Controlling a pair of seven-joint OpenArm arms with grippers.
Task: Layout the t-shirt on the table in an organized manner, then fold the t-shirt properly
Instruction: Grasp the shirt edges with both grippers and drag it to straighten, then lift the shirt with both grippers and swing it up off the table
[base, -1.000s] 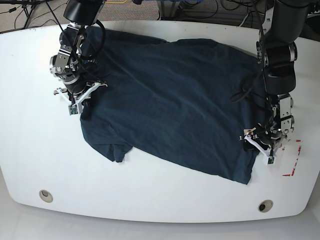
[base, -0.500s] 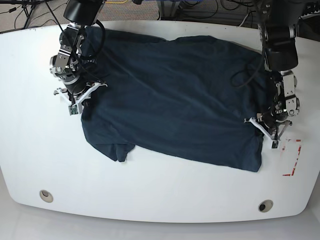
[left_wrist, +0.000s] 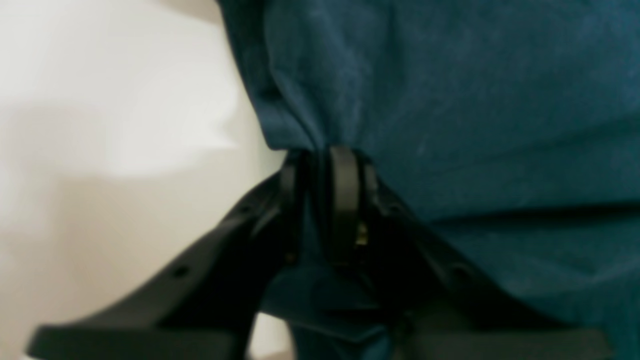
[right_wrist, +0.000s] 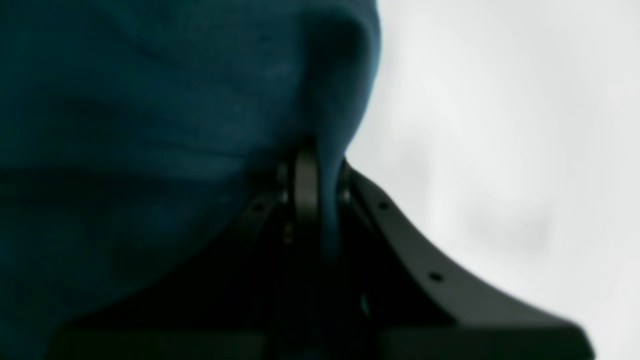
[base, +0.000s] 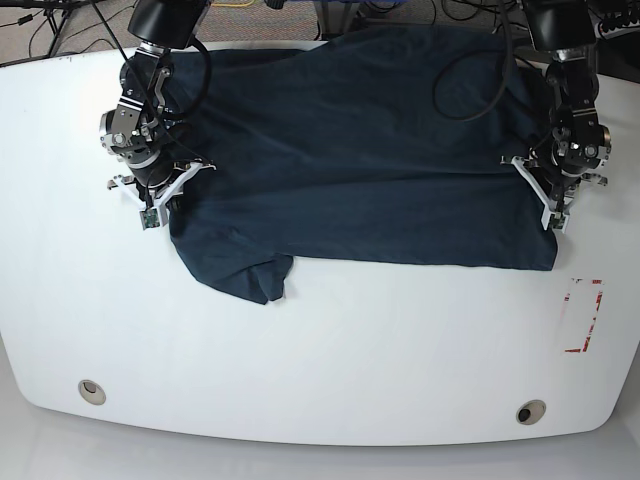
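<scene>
The dark navy t-shirt (base: 360, 170) lies spread across the far half of the white table (base: 320, 350), its far edge reaching the table's back. My left gripper (base: 550, 205), on the base view's right, is shut on the t-shirt's right edge; the left wrist view shows the fingers (left_wrist: 345, 200) pinching bunched t-shirt fabric (left_wrist: 450, 100). My right gripper (base: 158, 200), on the base view's left, is shut on the opposite edge, with t-shirt cloth (right_wrist: 150, 125) squeezed between its fingers (right_wrist: 306, 190). A sleeve (base: 255, 280) hangs crumpled at the near left corner.
A red-white tape rectangle (base: 583, 315) marks the table at the right, just in front of the t-shirt's corner. Two round grey grommet holes (base: 92, 391) (base: 531, 411) sit near the front edge. Cables and equipment lie behind the table.
My left gripper has pulled the t-shirt's right edge away from the tape mark toward the table's back, drawing the near hem straighter. My right gripper has barely moved.
</scene>
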